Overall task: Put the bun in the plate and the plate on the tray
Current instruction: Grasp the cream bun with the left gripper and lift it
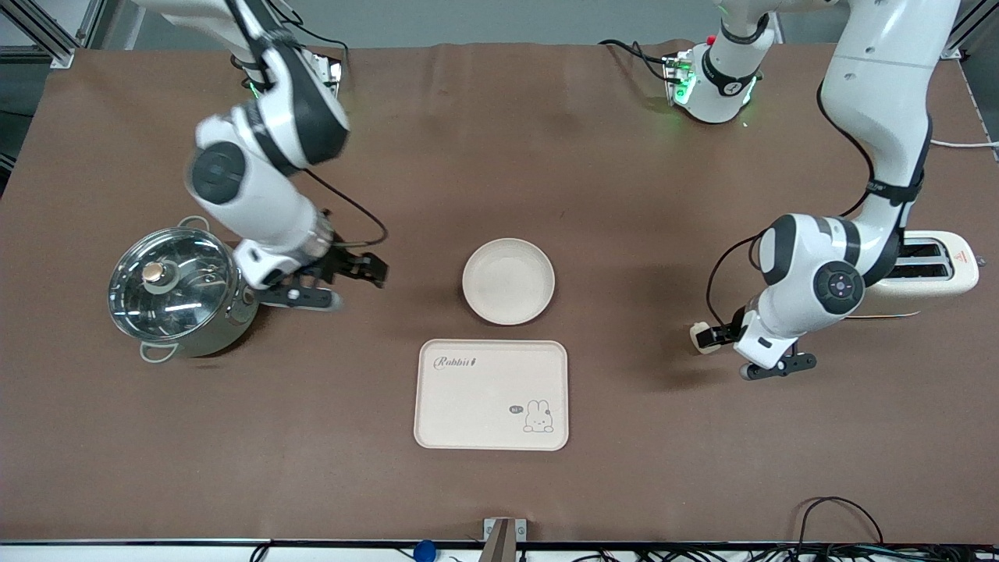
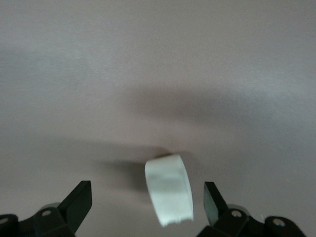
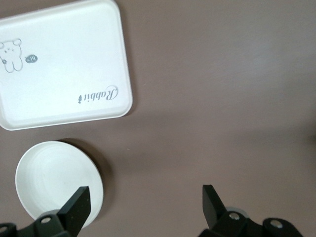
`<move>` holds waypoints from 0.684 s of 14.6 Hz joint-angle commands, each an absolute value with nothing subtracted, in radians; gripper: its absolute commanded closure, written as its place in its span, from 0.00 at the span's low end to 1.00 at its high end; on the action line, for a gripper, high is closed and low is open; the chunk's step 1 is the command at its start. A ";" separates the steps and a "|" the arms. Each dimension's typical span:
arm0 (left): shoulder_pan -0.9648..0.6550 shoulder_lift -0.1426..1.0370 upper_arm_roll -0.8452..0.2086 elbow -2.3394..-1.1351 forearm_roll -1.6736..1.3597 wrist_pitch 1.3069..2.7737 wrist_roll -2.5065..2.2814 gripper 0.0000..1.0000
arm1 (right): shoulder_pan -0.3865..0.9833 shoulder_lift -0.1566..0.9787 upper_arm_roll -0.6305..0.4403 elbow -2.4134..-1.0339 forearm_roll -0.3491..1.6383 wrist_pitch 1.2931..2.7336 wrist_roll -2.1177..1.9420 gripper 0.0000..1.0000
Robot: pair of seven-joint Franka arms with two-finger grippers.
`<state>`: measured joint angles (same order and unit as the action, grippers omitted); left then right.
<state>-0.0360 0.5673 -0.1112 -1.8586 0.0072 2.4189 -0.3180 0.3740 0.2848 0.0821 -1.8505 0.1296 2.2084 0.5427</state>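
The bun [image 1: 699,338] is a small pale lump on the brown table, toward the left arm's end. In the left wrist view the bun [image 2: 169,190] lies between the fingers with a gap on each side. My left gripper [image 1: 713,336] [image 2: 146,186] is open above it, a little way over the table. The round plate [image 1: 508,281] [image 3: 54,185] sits mid-table, holding nothing. The Rabbit tray [image 1: 492,394] [image 3: 59,64] lies just nearer the front camera than the plate and holds nothing. My right gripper [image 1: 373,269] [image 3: 145,190] is open and holds nothing, over the table between the pot and the plate.
A steel pot with a glass lid [image 1: 175,289] stands toward the right arm's end, close to the right arm's wrist. A cream toaster [image 1: 929,273] stands toward the left arm's end, partly hidden by the left arm.
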 commanded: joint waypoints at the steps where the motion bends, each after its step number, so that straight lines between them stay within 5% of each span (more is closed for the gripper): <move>1: -0.044 0.606 -0.118 -1.850 -0.008 2.473 -0.336 0.07 | 0.465 0.418 0.071 -1.845 0.143 2.374 0.684 0.00; 6: -0.046 0.627 -0.167 -1.847 -0.008 2.485 -0.405 0.64 | 0.587 0.555 0.069 -1.836 0.141 2.532 0.784 0.00; 10: -0.043 0.578 -0.329 -1.836 -0.005 2.410 -0.561 0.69 | 0.626 0.557 0.068 -1.859 0.141 2.514 0.784 0.00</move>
